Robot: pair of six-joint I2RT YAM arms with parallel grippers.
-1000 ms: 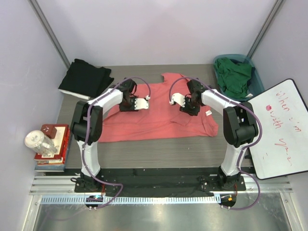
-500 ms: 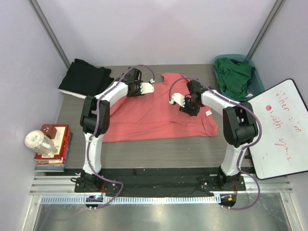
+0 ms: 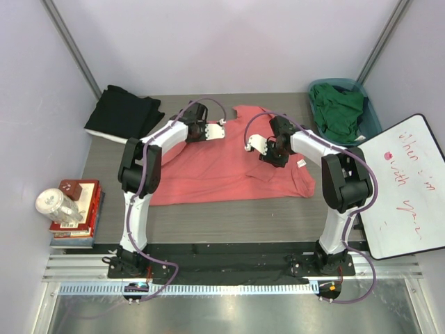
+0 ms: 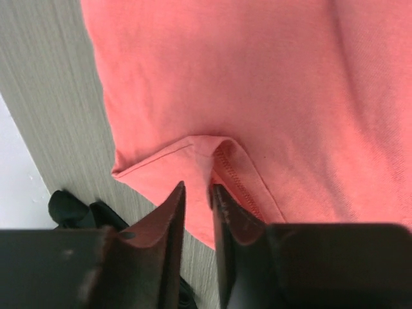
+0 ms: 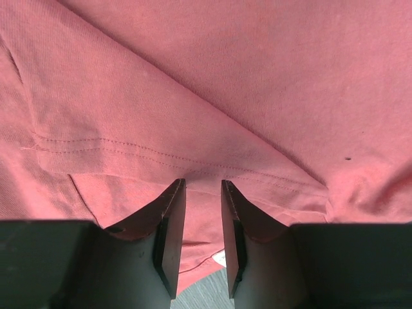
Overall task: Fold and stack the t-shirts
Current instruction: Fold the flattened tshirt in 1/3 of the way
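Note:
The coral-pink t-shirt (image 3: 222, 170) lies spread across the middle of the table, its small white tag (image 3: 302, 163) near the right edge. My left gripper (image 3: 215, 130) is at the shirt's upper left edge, closing on a raised fold of its hem (image 4: 212, 145). My right gripper (image 3: 254, 145) is over the shirt's right part, its jaws part open over puckered pink fabric (image 5: 203, 168). The black t-shirt (image 3: 124, 113) lies folded at the back left corner. The dark green t-shirt (image 3: 338, 109) is bunched in the teal basket.
The teal basket (image 3: 370, 122) stands at the back right. A whiteboard (image 3: 407, 184) leans off the table's right edge. Books with a jar (image 3: 69, 205) sit off the left edge. Bare grey table (image 4: 58, 109) shows left of the shirt.
My left gripper has moved from the shirt's middle up to its upper left edge and is closing on the hem there. The right gripper has stayed in place.

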